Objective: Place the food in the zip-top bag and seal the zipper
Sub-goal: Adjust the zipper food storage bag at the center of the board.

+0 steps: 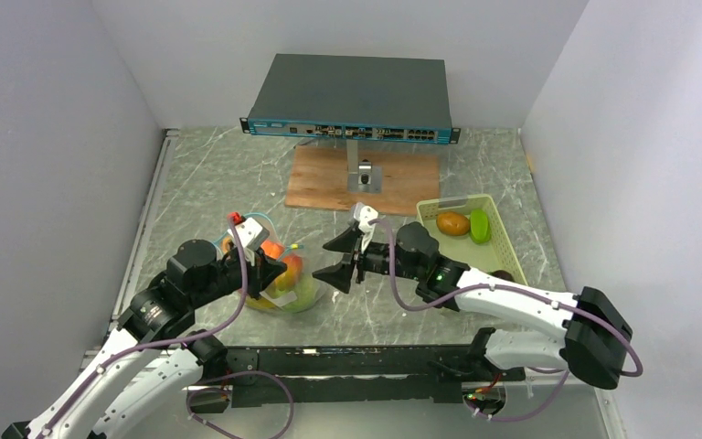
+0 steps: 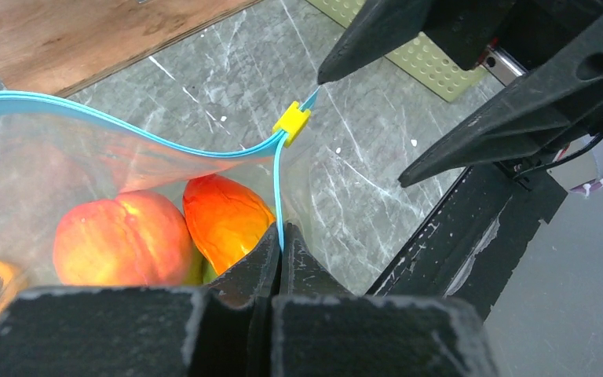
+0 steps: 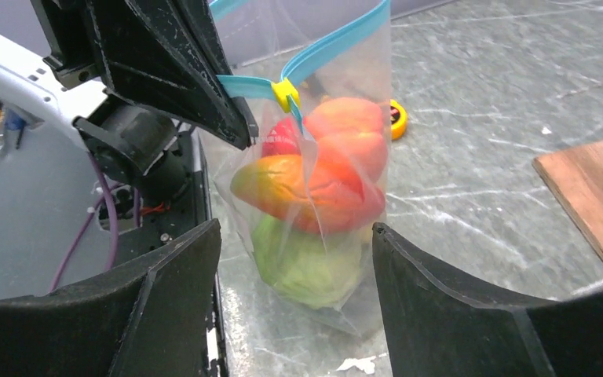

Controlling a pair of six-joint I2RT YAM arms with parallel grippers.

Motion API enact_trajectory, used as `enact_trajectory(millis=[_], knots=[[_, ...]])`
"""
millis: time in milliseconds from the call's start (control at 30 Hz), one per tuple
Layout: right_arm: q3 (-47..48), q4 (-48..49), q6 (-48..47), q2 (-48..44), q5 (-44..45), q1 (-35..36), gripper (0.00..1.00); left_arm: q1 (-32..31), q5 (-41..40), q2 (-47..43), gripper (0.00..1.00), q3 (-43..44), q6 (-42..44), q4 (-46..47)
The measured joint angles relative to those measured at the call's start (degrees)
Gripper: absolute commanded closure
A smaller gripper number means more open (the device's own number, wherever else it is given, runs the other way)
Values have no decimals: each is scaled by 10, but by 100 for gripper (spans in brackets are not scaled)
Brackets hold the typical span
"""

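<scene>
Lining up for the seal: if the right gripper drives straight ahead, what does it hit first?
Probably the zip-top bag, standing centred ahead of the open right gripper, its filled body below the yellow slider; depth is unclear.

A network switch (image 1: 347,96) stands over a wooden board (image 1: 407,178), green tray (image 1: 473,258) nearby.

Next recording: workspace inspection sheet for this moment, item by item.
Surface: grey marbled table, white flecks.
Job's things: zip-top bag upright, food inside; zipper with yellow slider, mouth looks partly open; brown piece and green piece in pale green tray.
Clutter: yellow tape measure on table beside bag.
Grippers: left gripper shut on zipper; right gripper open, facing bag.
Cables: purple cables along both arms.
Surroundings: network switch on stand over wooden board; plain walls.
</scene>
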Motion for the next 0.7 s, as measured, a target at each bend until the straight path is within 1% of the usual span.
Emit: enact_trajectory(millis=[67,167,267,400,600,667,700], knots=[[6,18,2,19,-41,-16,32,0,2,1,100,0,-2,0],[27,25,7,59,-89,-20,35,0,5,2,100,0,-3,1],[38,42,19,89,-128,-28,42,0,10,4,100,0,-5,2],[43,68,40,112,-156,-47,44,0,16,4,100,-5,-12,11],[79,87,58,154,-190,-57,45,0,19,3,100,-10,-17,15],[95,91,61,170,-202,-58,53,0,21,3,100,-10,-17,14],[101,91,62,176,-206,-58,59,0,21,3,100,-10,-17,14]])
